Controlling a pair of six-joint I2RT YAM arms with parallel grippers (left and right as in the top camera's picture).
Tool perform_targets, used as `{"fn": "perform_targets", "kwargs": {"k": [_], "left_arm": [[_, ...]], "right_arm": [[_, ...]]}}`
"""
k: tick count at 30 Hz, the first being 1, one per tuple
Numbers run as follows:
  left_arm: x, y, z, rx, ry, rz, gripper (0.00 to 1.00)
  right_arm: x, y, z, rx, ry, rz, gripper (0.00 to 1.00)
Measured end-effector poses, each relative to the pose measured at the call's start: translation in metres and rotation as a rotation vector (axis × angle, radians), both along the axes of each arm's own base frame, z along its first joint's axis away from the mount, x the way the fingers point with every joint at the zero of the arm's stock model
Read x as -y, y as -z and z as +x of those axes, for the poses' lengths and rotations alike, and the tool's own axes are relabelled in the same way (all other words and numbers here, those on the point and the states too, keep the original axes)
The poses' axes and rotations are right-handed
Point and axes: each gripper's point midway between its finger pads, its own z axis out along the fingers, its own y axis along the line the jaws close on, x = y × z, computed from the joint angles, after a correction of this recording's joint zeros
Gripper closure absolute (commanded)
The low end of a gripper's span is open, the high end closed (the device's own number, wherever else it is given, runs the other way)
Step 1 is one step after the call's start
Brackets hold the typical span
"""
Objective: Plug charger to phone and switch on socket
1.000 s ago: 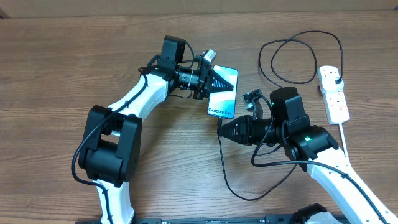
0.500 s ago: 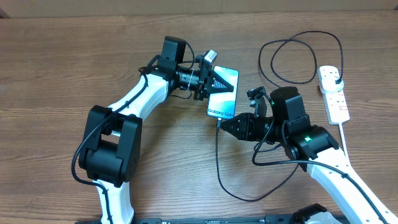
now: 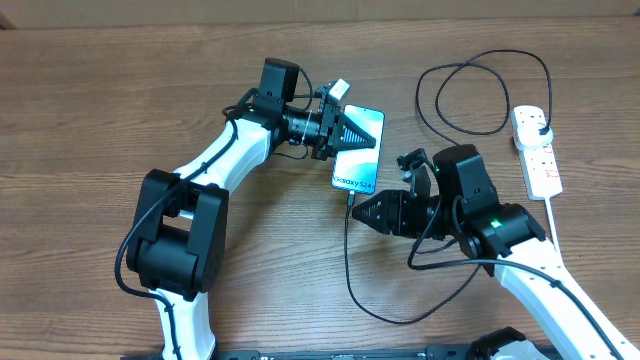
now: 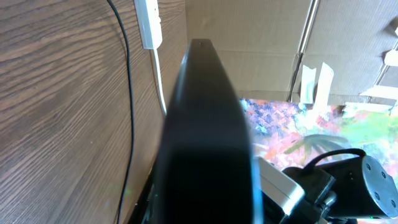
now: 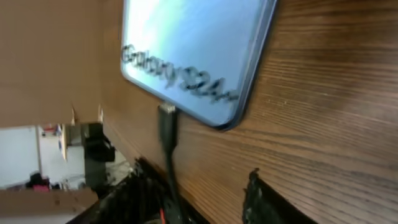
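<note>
Black charger (image 5: 166, 134): plugged into phone (image 5: 186, 50).
Left claw (image 3: 360, 130): your brace, clamped on phone.
Right claw (image 3: 360, 212): parted, gripping nothing.

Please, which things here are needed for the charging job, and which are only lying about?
For the job: phone, charger, socket, left hand, right hand.
Only lying about: cardboard beyond the table.
</note>
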Motion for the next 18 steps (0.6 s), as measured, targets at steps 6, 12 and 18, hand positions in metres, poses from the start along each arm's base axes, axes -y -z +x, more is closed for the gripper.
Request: {"fn": "perform_targets", "kwargs": {"k": [6, 12, 18], "left_arm": [[0.000, 0.000, 0.000, 0.004, -0.001, 0.001, 0.96], [0.000, 0.000, 0.000, 0.004, -0.001, 0.001, 0.96], [0.000, 0.000, 0.000, 0.004, -0.001, 0.001, 0.96]], "right_arm": [[0.002, -0.024, -0.005, 0.079, 0.003, 0.031, 0.38], [0.008, -0.021, 0.003, 0.083, 0.072, -0.008, 0.38], [-0.006, -0.017, -0.006, 0.088, 0.054, -0.046, 0.42]]}}
